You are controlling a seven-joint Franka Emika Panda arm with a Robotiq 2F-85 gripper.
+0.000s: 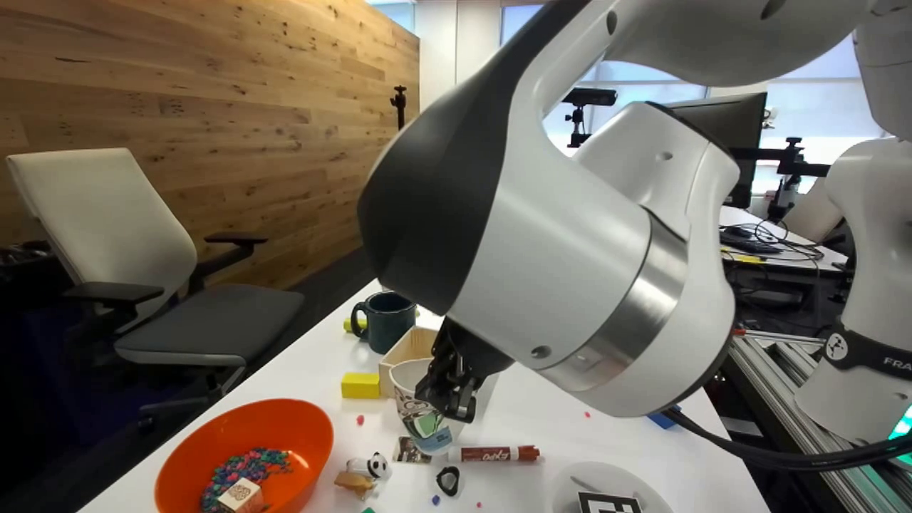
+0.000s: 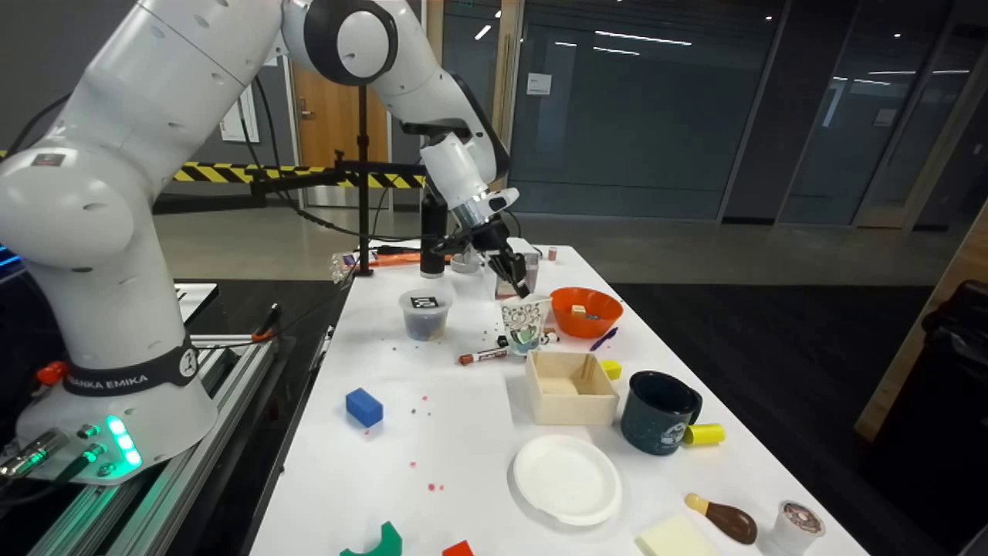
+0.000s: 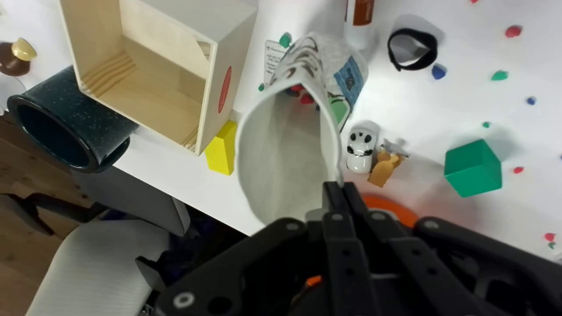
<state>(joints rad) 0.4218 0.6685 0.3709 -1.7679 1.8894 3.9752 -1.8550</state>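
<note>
Wrist view showed the tool [image 3: 340, 186] clamped on the rim of the patterned cup [image 3: 290, 140], near the wooden box [image 3: 232, 52]. If the cup's wall buckled, red bits [image 3: 307, 98] inside could have spilled.

In an exterior view, a wooden wall [image 1: 235, 107] is seen at ten o'clock, an office chair [image 1: 121, 221] at nine, and bright windows [image 1: 812, 110] at two. In an exterior view, light streaks [image 2: 643, 38] are shown on dark glass panels [image 2: 648, 123] at one, and dark flooring [image 2: 772, 332] is spread at three.
</note>
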